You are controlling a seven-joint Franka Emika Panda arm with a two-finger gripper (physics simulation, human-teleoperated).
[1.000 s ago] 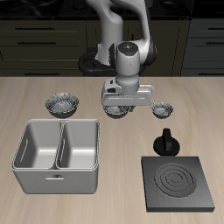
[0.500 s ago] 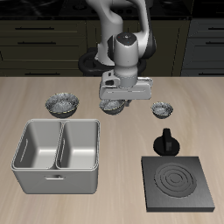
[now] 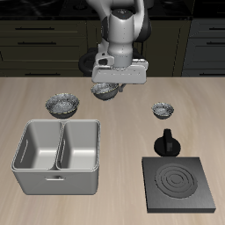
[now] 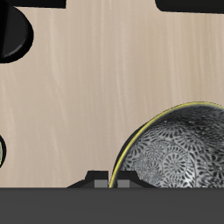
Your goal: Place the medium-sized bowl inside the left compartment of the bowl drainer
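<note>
Item: medium-sized bowl [image 3: 106,90], clamped by its rim in our pincer [image 3: 117,81] and hanging clear of the bench [image 3: 123,123]. Step: carry (judged). Next we need travel over the bowl drainer [image 3: 58,156], then lowering into its left compartment.

Three patterned bowls [image 3: 63,105] [image 3: 105,89] [image 3: 162,110], one two-well bowl drainer [image 3: 56,179], one black stove plate [image 3: 181,184].

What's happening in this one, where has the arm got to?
The gripper holds the medium-sized bowl by its rim, lifted clear of the table. The bowl drainer sits nearer the table's front edge with both wells empty, so the placing is not yet done. Two other bowls rest on the table: the wider bowl and the smallest bowl.
</note>
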